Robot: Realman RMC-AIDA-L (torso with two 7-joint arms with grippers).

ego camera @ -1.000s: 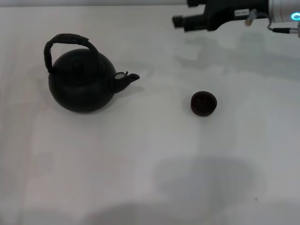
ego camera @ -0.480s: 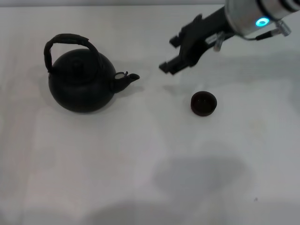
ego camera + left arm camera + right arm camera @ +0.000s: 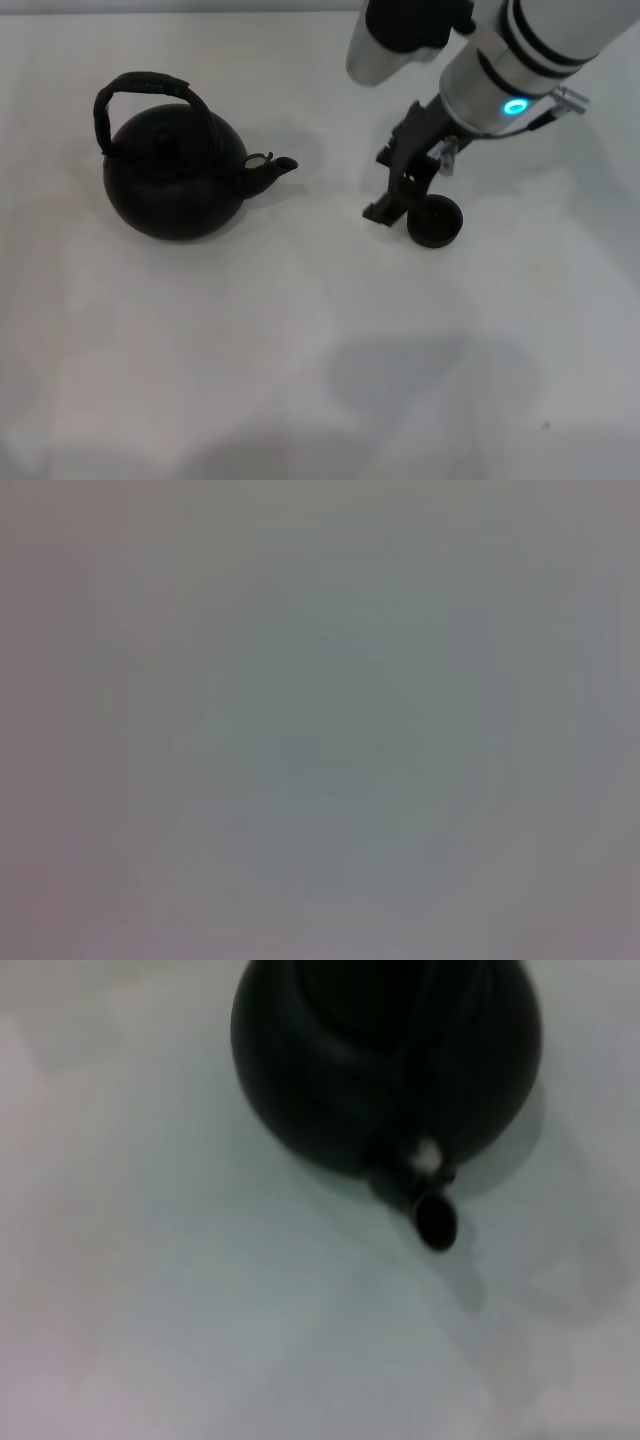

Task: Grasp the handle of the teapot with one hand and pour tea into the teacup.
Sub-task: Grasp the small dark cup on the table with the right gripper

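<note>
Right gripper [image 3: 393, 195]: low over the table, just beside the cup's left edge; its fingers are open
Cup [image 3: 436, 224]: on the table, well right of the pot
Pot [image 3: 175, 175]: upright at left, spout [image 3: 432, 1218] toward the cup, handle [image 3: 140, 90] arched above
Writing: none readable
Left gripper: out of sight

Matte black teapot [image 3: 175, 185] with a dull, slightly grainy skin, rough wrapped-looking handle [image 3: 140, 88], small dark matte teacup [image 3: 436, 222], smooth pale matte bench [image 3: 300, 340], glossy white arm casing, black matte right gripper [image 3: 392, 200]
</note>
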